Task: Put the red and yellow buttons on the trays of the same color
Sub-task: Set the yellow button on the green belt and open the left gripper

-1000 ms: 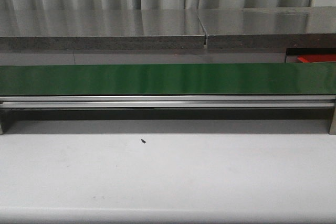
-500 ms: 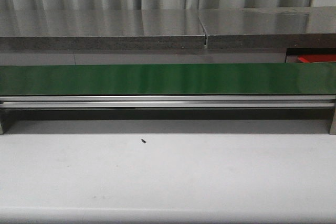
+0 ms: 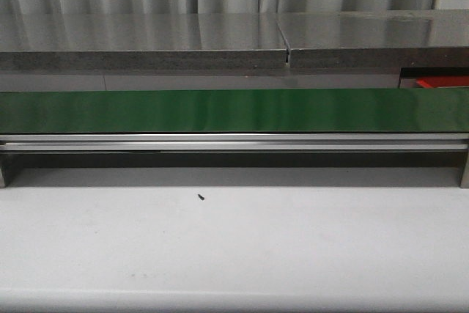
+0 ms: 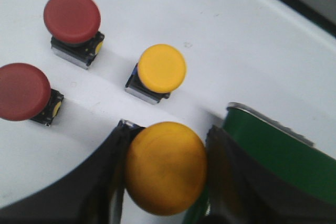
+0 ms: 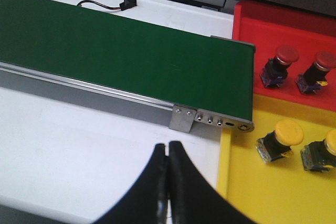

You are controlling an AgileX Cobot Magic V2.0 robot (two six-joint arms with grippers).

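In the left wrist view my left gripper [image 4: 167, 148] is shut on a yellow button [image 4: 165, 167], held beside the end of the green conveyor belt [image 4: 278, 150]. On the white table beyond it stand another yellow button [image 4: 161, 68] and two red buttons [image 4: 72, 17] [image 4: 22, 91]. In the right wrist view my right gripper [image 5: 168, 146] is shut and empty over the white table. A red tray [image 5: 252, 22] holds two red buttons [image 5: 286, 55] [image 5: 324, 61]. A yellow tray [image 5: 262, 187] holds two yellow buttons [image 5: 289, 131] [image 5: 331, 141]. Neither gripper shows in the front view.
The green conveyor belt [image 3: 234, 110] runs across the front view on an aluminium rail [image 3: 234, 141], and its end bracket [image 5: 210, 119] sits next to the trays. A small black connector with a wire [image 5: 127, 3] lies behind the belt. A small dark speck [image 3: 199, 196] lies on the white table.
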